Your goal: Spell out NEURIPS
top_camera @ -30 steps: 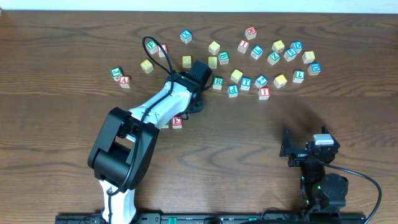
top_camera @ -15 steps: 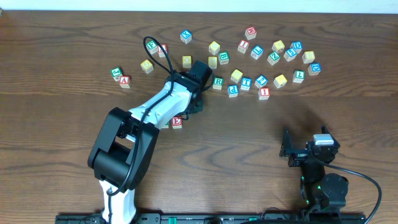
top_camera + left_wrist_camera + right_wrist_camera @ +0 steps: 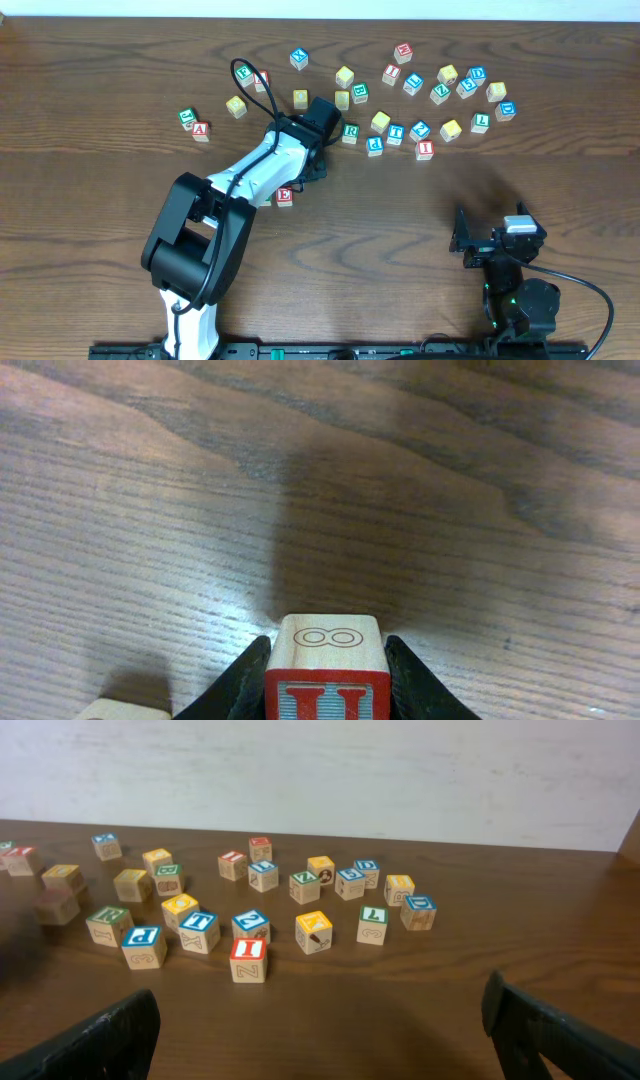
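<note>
The left gripper (image 3: pixel 325 695) is clamped on a red-lettered cube (image 3: pixel 325 645), one dark jaw against each side. The letter's foot is cut off by the bottom edge of the left wrist view, but the two red uprights suggest the U. In the overhead view the wrist covers both the gripper and this cube, just left of the frame's centre. I cannot tell whether the cube rests on the tabletop (image 3: pixel 420 220) or hangs just above it.

What the next move depends on is the E cube (image 3: pixel 285 196), which lies below and slightly left of that wrist, just beside the pale forearm of the left arm (image 3: pixel 260 170). By my reading the held cube belongs immediately right of the E. That is a short carry toward the lower part of the frame, and the forearm crowds the spot. A pale cube (image 3: pixel 120 710) shows in the lower left corner of the wrist view, but its letter is hidden.

The R cube (image 3: pixel 350 131), P cube (image 3: pixel 375 145) and I cube (image 3: pixel 424 149) sit right of the wrist.

The right gripper (image 3: pixel 320 1035) is parked at lower right with its jaws wide apart, well away from all of these, so the left arm is the nearer one.
</note>
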{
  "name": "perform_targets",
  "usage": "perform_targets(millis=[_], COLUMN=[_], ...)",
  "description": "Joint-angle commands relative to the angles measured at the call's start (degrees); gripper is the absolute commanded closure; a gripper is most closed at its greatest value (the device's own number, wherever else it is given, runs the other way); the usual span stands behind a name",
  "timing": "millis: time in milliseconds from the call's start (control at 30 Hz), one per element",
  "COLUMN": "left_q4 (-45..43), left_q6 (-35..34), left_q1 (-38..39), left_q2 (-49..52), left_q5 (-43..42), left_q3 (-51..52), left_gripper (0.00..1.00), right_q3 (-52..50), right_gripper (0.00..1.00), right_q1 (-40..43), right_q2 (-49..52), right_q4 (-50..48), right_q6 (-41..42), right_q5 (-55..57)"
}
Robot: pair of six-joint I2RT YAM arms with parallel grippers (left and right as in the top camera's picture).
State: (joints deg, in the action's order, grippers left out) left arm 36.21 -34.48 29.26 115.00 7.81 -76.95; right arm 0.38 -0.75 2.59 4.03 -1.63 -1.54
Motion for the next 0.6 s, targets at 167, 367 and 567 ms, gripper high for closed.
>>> perform_targets(millis=[167,367,567], left_q4=[0.0,1.5,7.0], left_q6=[2.0,2.4,2.3], left_q1=[-0.2,-0.1,0.8], left_q2=[-6.4,-11.3,-15.5], left_q5=[0.1,-0.4,-4.4], left_q3=[0.2,0.2,0.2], left_gripper=[0.69,0.70,0.74], right_q3=[0.0,0.0,0.0], right_gripper=[0.01,0.01,0.01], right_q1=[0.3,0.3,0.3], right_q2=[-0.2,-0.2,-0.2], right_q4=[0.3,0.3,0.3], right_q6=[1.0,1.0,1.0], right_q5=[-0.1,-0.1,-0.1])
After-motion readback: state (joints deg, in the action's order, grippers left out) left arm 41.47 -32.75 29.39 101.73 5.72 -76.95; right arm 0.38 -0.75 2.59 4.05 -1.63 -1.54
